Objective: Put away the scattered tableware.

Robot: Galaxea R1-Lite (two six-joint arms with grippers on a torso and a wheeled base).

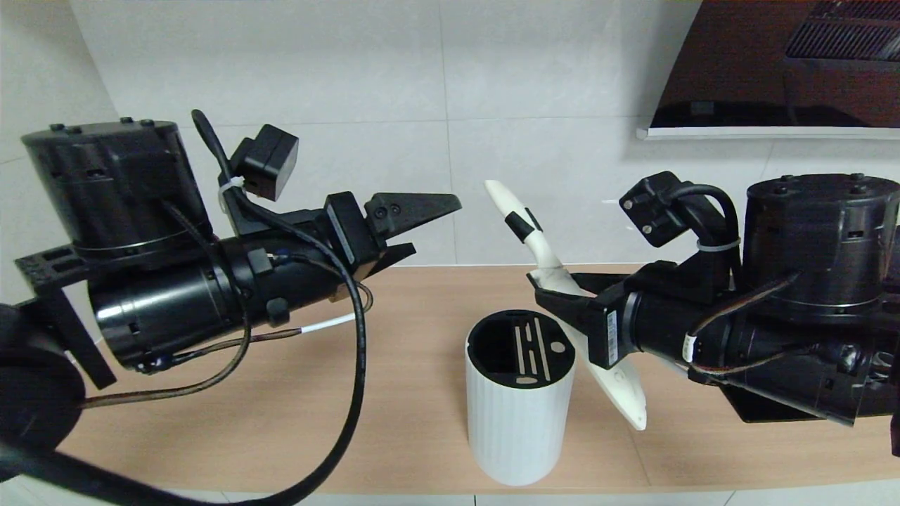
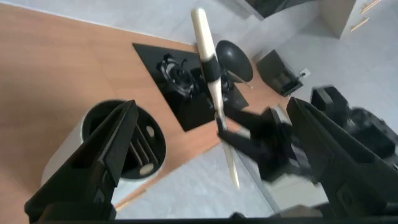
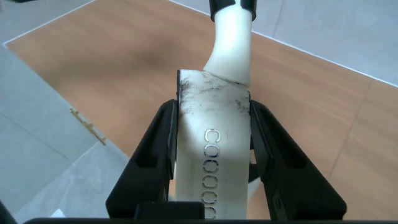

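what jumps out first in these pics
A white knife with a black band on its handle slants up out of the right hand, which is shut on it above the wooden counter. Just left of it, a white ribbed holder with a black slotted top stands upright on the counter. The left hand hangs open and empty farther left.

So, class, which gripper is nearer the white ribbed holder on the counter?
Right. The right gripper, shut on the white knife, hangs just right of the holder, by its rim; the left gripper, open, is higher and farther off to its left.
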